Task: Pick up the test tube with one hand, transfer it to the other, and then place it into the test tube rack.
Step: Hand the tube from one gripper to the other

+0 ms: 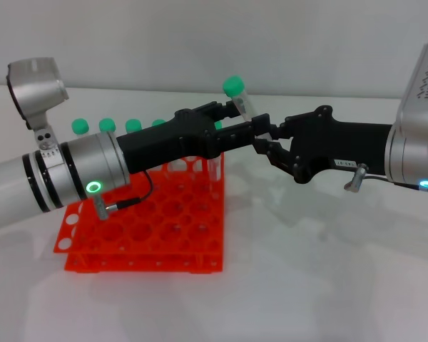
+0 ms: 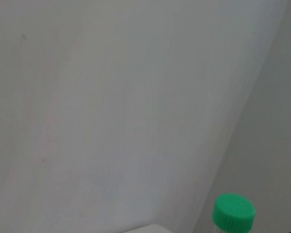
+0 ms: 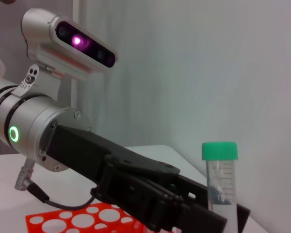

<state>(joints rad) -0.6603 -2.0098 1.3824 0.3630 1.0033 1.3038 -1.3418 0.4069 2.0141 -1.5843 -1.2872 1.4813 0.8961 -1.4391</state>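
Head view, from the left: the thick silver-grey left arm reaches in across the bright orange-red plastic test tube rack (image 1: pixel 146 228), which sits on the pale glossy worktop (image 1: pixel 321 285). The rack's front edge lies well back from the worktop's near edge, and bare surface stretches open to its right. Along the rack's far row four green caps (image 1: pixel 103 125) show clear of the arm; any others are hidden behind it.

The black left gripper (image 1: pixel 244 120) hangs above the rack's far right corner, its jaws open around the slim clear plastic test tube with a green screw cap (image 1: pixel 237 92). The tube is held in the air, tilted slightly, cap uppermost, well clear of the rack holes.

Just right of it, the black right gripper (image 1: pixel 267 142) on its silver-grey arm meets the left one nose to nose; its jaws are beside the tube's lower end, and contact with the tube cannot be told.

Behind everything runs a plain pale wall.

Left wrist view shows only that wall and the tube's green cap (image 2: pixel 234 212). Right wrist view shows the left gripper (image 3: pixel 203 213) open around the upright tube (image 3: pixel 219 174), with the rack (image 3: pixel 77 221) below.
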